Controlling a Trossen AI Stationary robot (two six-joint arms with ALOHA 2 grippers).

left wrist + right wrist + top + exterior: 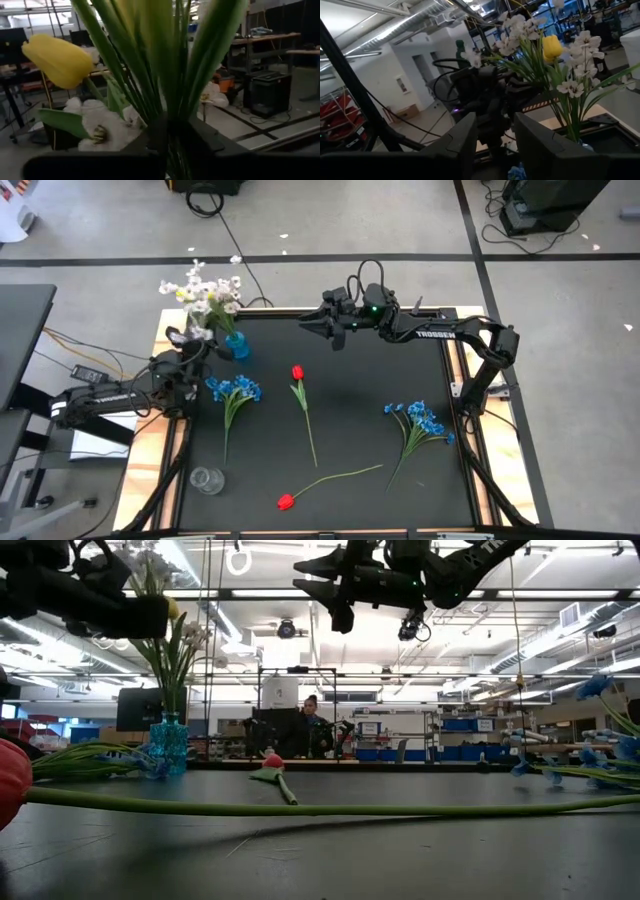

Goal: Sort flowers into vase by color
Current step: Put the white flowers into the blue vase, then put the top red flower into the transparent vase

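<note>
Left gripper (200, 337) at the far left of the mat, against the green stems in the blue vase (237, 345) — fingers narrowly parted around the stems (165, 75), grip not certain. Right gripper (318, 323) raised over the far edge of the mat (350, 395), fingers apart, empty. On the mat: two red tulips (297, 372) (286, 501), blue sprays left (233, 389) and right (420, 420), clear glass (207, 480) near left.

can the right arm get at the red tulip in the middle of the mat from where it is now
Probably yes: the right gripper hangs above the mat's far edge, and the red tulip lies in the open just below it, nothing between them.
</note>
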